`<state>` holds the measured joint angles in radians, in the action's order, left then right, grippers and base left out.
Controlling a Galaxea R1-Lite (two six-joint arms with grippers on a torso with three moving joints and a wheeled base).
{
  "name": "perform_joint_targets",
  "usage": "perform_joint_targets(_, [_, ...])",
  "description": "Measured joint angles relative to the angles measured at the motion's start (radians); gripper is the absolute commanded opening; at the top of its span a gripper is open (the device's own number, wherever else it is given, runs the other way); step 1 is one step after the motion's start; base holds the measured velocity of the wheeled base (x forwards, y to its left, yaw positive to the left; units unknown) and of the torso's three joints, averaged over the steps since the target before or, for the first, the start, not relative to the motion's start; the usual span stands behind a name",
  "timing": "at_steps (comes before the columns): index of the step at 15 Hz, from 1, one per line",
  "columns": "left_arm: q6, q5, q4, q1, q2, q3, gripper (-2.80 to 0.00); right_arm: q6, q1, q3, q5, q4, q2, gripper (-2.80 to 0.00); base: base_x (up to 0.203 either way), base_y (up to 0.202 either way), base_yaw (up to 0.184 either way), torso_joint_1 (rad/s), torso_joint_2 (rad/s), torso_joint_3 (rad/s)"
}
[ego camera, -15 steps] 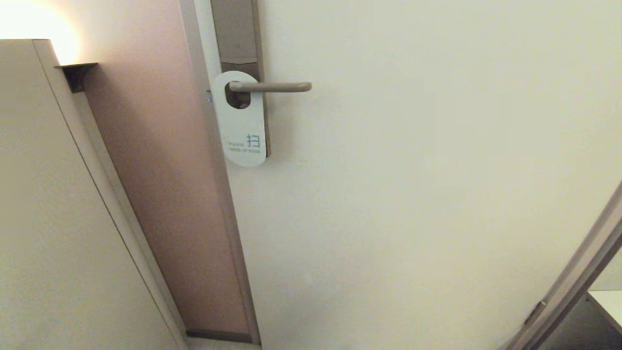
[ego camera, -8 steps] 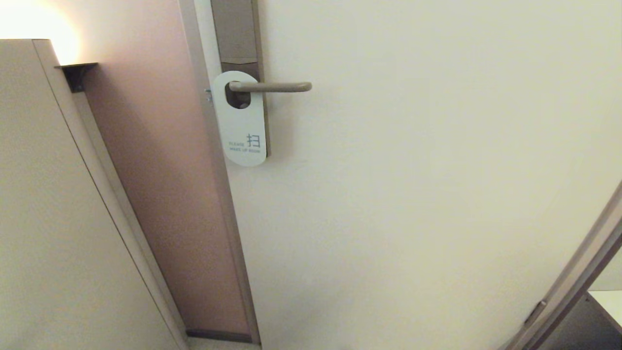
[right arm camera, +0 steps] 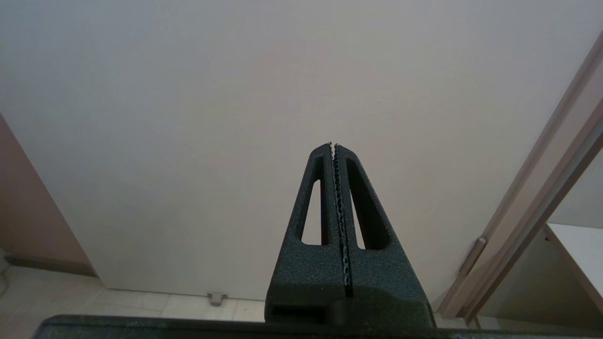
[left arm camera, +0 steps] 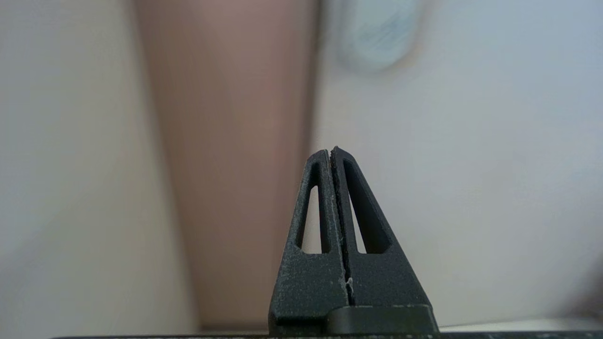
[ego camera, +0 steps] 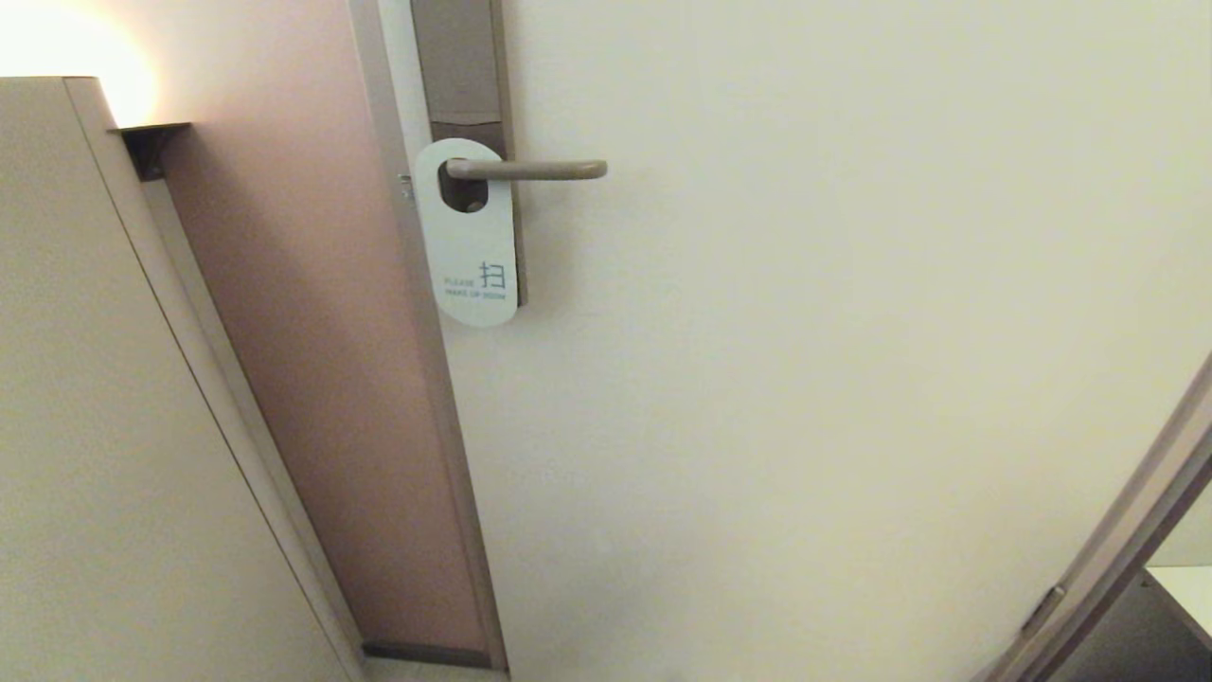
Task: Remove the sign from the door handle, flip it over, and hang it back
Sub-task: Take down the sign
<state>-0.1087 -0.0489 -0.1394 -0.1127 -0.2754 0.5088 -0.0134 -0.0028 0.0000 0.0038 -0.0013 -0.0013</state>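
Observation:
The sign hangs by its hole on the door handle, white side out, with a dark character and small lettering near its lower end. The handle is a slim bronze-grey lever on a tall brown backplate. Neither arm shows in the head view. My left gripper is shut and empty, well below the sign, which appears as a pale blur. My right gripper is shut and empty too, facing the bare door panel.
The cream door fills the middle and right. A pinkish wall strip and a beige cabinet side stand to the left. A second door frame slants in at the lower right. A small floor stop sits by the door's foot.
The sign sways very slightly on the handle; my left gripper has risen.

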Motion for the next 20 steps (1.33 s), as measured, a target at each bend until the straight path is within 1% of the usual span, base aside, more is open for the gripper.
perform_joint_targets(2, [-0.009,0.005,0.000,-0.090,-0.101,0.113,-2.80,0.000,0.000,0.000,0.000,0.000,0.000,-2.80,0.000,0.000,0.000,0.000,0.00,0.000])
perform_joint_targets(4, [-0.011,0.007,-0.002,-0.140,-0.194,0.193,-2.80,0.000,0.000,0.000,0.000,0.000,0.000,-2.80,0.000,0.000,0.000,0.000,0.00,0.000])
perform_joint_targets(7, [-0.007,0.007,-0.001,-0.164,-0.320,0.266,-2.80,0.000,0.000,0.000,0.000,0.000,0.000,-2.80,0.000,0.000,0.000,0.000,0.00,0.000])
perform_joint_targets(10, [-0.006,0.004,0.017,-0.164,-0.401,0.286,-2.80,0.000,0.000,0.000,0.000,0.000,0.000,-2.80,0.000,0.000,0.000,0.000,0.00,0.000])
perform_joint_targets(11, [-0.005,0.006,0.022,-0.151,-0.428,0.288,-2.80,0.000,0.000,0.000,0.000,0.000,0.000,-2.80,0.000,0.000,0.000,0.000,0.00,0.000])
perform_joint_targets(13, [-0.003,0.008,0.059,-0.095,-0.476,0.288,-2.80,0.000,0.000,0.000,0.000,0.000,0.000,-2.80,0.000,0.000,0.000,0.000,0.00,0.000])
perform_joint_targets(15, [-0.002,-0.004,0.138,0.018,-0.540,0.284,-2.80,0.000,0.000,0.000,0.000,0.000,0.000,-2.80,0.000,0.000,0.000,0.000,0.00,0.000])
perform_joint_targets(16, [-0.002,-0.028,0.181,0.079,-0.577,0.284,-2.80,0.000,0.000,0.000,0.000,0.000,0.000,-2.80,0.000,0.000,0.000,0.000,0.00,0.000])
perform_joint_targets(17, [-0.002,-0.074,0.221,0.139,-0.615,0.283,-2.80,0.000,0.000,0.000,0.000,0.000,0.000,-2.80,0.000,0.000,0.000,0.000,0.00,0.000])
perform_joint_targets(18, [-0.002,-0.138,0.250,0.184,-0.649,0.283,-2.80,0.000,0.000,0.000,0.000,0.000,0.000,-2.80,0.000,0.000,0.000,0.000,0.00,0.000])
perform_joint_targets(19, [-0.002,-0.195,0.264,0.212,-0.680,0.283,-2.80,0.000,0.000,0.000,0.000,0.000,0.000,-2.80,0.000,0.000,0.000,0.000,0.00,0.000])
perform_joint_targets(20, [-0.003,-0.238,0.273,0.229,-0.709,0.282,-2.80,0.000,0.000,0.000,0.000,0.000,0.000,-2.80,0.000,0.000,0.000,0.000,0.00,0.000])
